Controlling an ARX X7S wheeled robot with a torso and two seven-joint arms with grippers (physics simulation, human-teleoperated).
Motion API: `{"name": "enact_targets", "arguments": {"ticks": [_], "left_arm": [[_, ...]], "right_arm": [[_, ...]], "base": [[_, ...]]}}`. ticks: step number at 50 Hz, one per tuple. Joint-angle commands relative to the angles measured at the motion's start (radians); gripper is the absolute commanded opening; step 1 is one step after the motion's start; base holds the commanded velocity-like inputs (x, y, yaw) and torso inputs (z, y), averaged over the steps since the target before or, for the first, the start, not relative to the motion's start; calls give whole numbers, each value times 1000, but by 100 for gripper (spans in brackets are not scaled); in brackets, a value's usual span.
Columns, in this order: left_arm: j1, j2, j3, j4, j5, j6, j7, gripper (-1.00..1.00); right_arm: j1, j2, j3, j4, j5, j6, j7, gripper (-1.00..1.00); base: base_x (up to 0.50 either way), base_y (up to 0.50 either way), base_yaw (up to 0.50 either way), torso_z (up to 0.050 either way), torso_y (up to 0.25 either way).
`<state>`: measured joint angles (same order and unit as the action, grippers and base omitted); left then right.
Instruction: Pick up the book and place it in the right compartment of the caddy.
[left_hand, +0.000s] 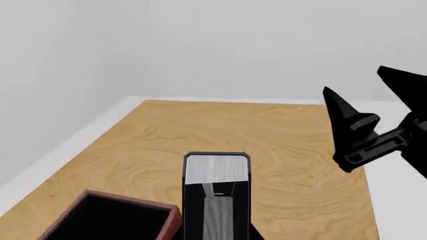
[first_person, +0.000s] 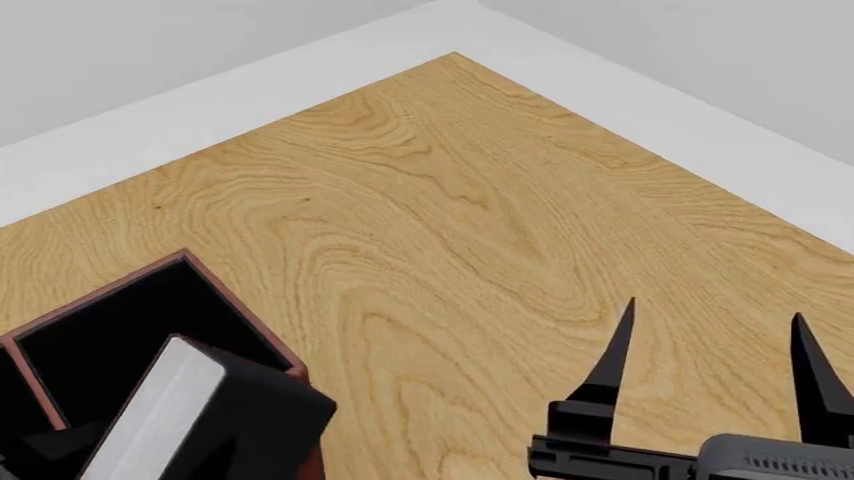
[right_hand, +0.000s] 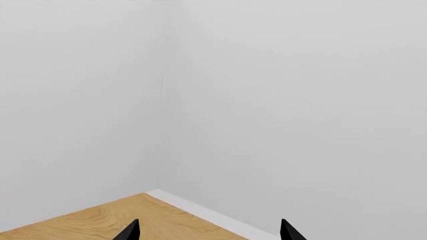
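A light wooden table with swirling grain fills the head view, its far corner meeting a white floor. Down at the near left, the reddish-brown caddy sits directly on the wood, black-lined inside. Around it the surface shows only grain.
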<state>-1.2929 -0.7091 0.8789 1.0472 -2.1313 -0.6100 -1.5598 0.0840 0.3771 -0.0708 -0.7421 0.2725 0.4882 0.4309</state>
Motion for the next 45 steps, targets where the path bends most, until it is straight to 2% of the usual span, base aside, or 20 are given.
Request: {"name": "enact_targets", "arguments": {"ticks": [1,13,23,45], "left_arm": [[-170,-36,6,-4,-69,98,-4,-100],[-320,-115,-39,-78,-155,108,43,-100],[-444,-116,-30,-166,-206,67,42,-100],[-520,-129,37,-392,-181,-28,90,-100]], "right_arm": [[0,3,-2,2,3,-3,2,100],[-1,3,0,8,10,-10,3,100],[0,3,-6,17,10,-15,4,100],[5,7,-12,23,14,-15,10,100]], "base": [[0,0,0,0,0],[0,0,0,0,0],[0,0,0,0,1],[0,0,0,0,1]]}}
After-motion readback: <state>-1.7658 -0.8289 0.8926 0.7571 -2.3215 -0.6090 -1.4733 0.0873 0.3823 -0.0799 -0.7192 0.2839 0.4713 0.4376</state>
